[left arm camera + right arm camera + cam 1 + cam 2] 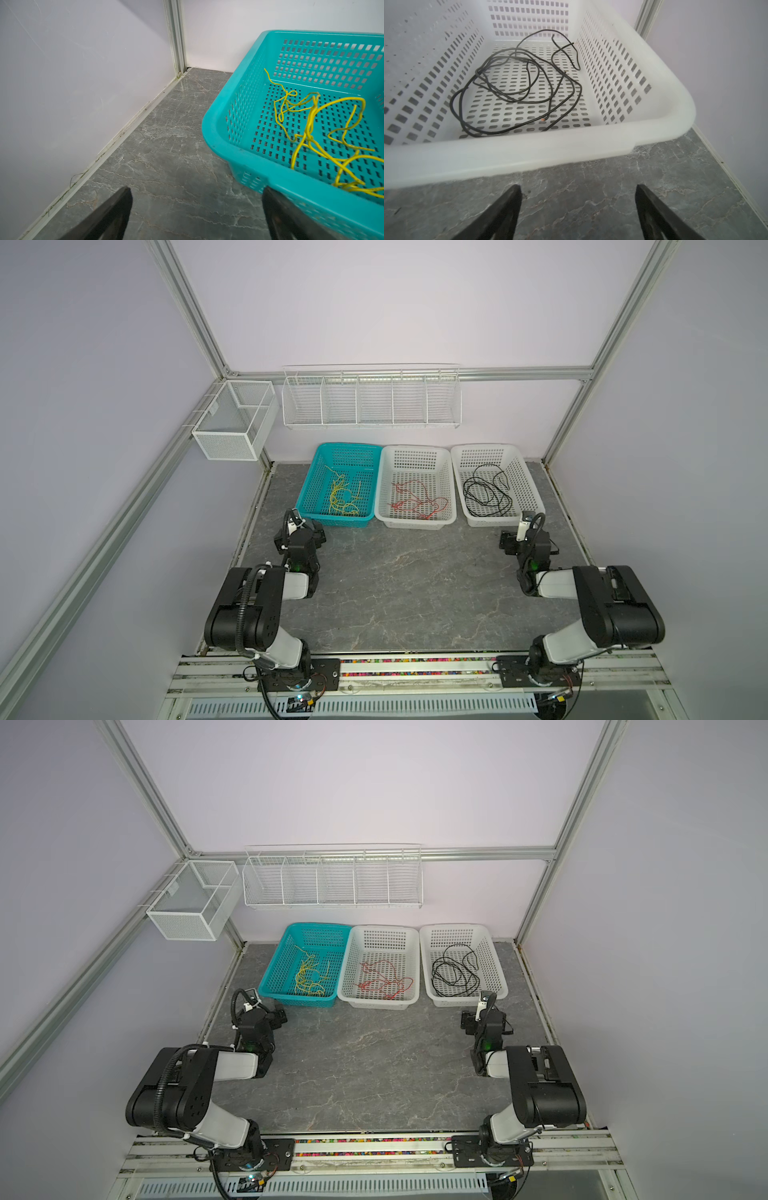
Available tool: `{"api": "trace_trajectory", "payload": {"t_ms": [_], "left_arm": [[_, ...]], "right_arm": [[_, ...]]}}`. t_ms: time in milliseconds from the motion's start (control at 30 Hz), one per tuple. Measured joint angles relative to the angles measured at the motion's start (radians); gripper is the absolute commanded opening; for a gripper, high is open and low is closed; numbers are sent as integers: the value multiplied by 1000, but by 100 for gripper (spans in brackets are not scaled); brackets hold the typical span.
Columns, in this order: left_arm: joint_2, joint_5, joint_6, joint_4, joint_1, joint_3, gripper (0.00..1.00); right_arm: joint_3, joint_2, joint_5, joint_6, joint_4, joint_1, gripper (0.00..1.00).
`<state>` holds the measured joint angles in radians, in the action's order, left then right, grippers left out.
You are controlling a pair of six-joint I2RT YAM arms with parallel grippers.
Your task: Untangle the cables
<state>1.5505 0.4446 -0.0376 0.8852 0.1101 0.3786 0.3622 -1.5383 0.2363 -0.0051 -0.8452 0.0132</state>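
The cables lie sorted by colour in three baskets at the back of the table. Yellow cables [343, 499] [309, 979] [311, 124] are in the teal basket [309, 485] [220, 116]. Red cables [417, 499] [384, 979] are in the middle white basket [415, 448]. Black cables [486, 491] [455, 971] [517, 89] coil in the right white basket [486, 446] [654, 68]. My left gripper [196, 189] [300, 531] hangs open and empty beside the teal basket's near left corner. In front of the right basket my right gripper [578, 186] [528, 537] is open, holding nothing.
A white wire rack [372, 400] with several compartments hangs on the back wall. A white mesh box [232, 423] hangs at the back left corner. Walls and aluminium posts [175, 37] close in both sides. Bare grey marble table [407, 580] lies between the arms.
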Motion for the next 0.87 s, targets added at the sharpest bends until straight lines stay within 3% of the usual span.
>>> {"api": "trace_trajectory", "payload": {"t_ms": [867], "left_arm": [[6, 30, 12, 60, 25, -3, 98]], "right_arm": [[3, 1, -28, 1, -9, -3, 88]]}}
